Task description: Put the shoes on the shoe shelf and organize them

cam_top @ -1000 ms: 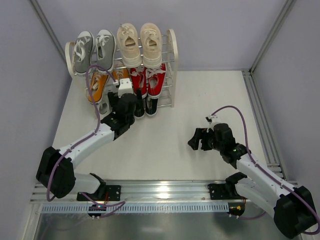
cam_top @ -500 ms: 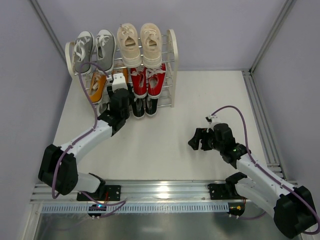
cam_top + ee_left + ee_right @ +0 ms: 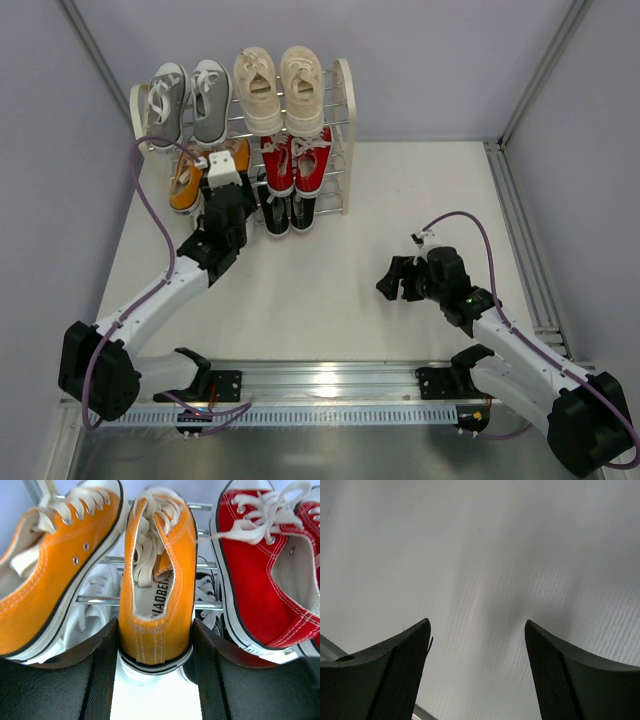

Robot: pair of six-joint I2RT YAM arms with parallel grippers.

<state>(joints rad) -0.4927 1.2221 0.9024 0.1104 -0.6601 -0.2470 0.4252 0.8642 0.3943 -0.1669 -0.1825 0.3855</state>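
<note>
The shoe shelf [image 3: 343,100] stands at the back left. The grey pair [image 3: 190,100] and the beige pair [image 3: 280,90] lie on its top tier. The orange pair and the red pair [image 3: 297,165] lie on the middle tier, and black shoes [image 3: 290,212] stand below. My left gripper [image 3: 222,185] is at the shelf front, its jaws pressed on either side of the heel of the right orange shoe [image 3: 157,580]. The other orange shoe [image 3: 50,580] lies to its left. My right gripper [image 3: 392,280] is open and empty over the bare table.
A white shoe [image 3: 97,595] and a black shoe [image 3: 205,592] show on the lower tier behind the silver rods [image 3: 100,600]. A red shoe [image 3: 265,575] lies close on the right of my left gripper. Grey walls enclose the table.
My left arm has swung left along the shelf front, and its gripper now sits at the orange pair. The right arm has not moved.
</note>
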